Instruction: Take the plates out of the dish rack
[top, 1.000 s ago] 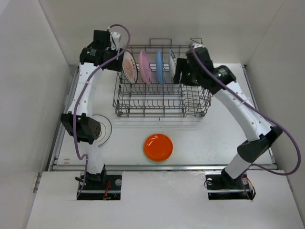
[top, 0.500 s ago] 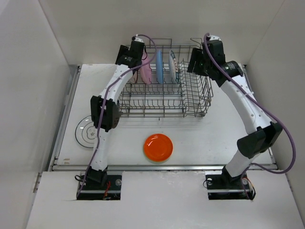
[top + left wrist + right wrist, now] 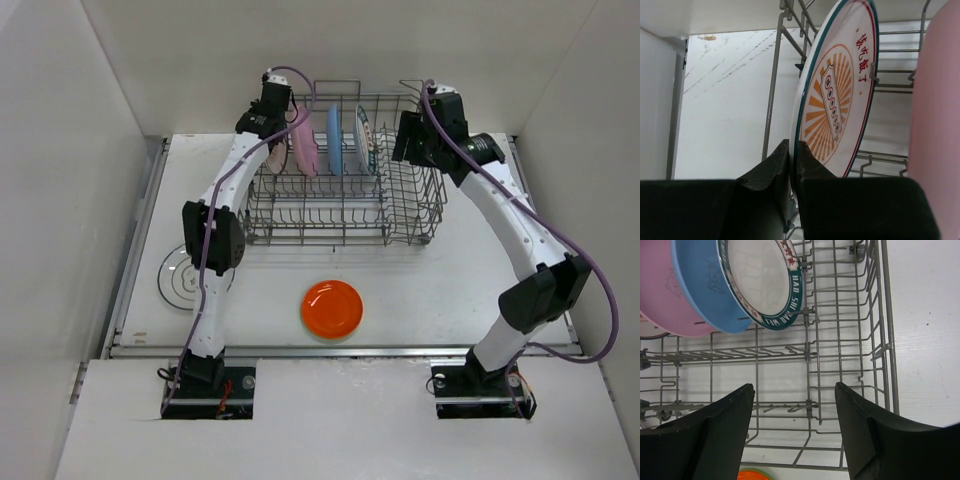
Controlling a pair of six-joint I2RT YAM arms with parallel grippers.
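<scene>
left pincer (image 3: 794,148) has moved in, clamping rim of patterned plate (image 3: 836,100).

Robotics lab test cell, dressed with kitchenware.
Boxed in on three sides by plain white panels (image 3: 60,150) around a white tabletop (image 3: 420,290); bolted along the near edge, a pair of white-and-black robot arms (image 3: 215,235) trailing purple cables (image 3: 600,300); set on top, a large grey wire dish rack (image 3: 345,215) and small round plates (image 3: 332,308) in pink, blue and orange.
</scene>
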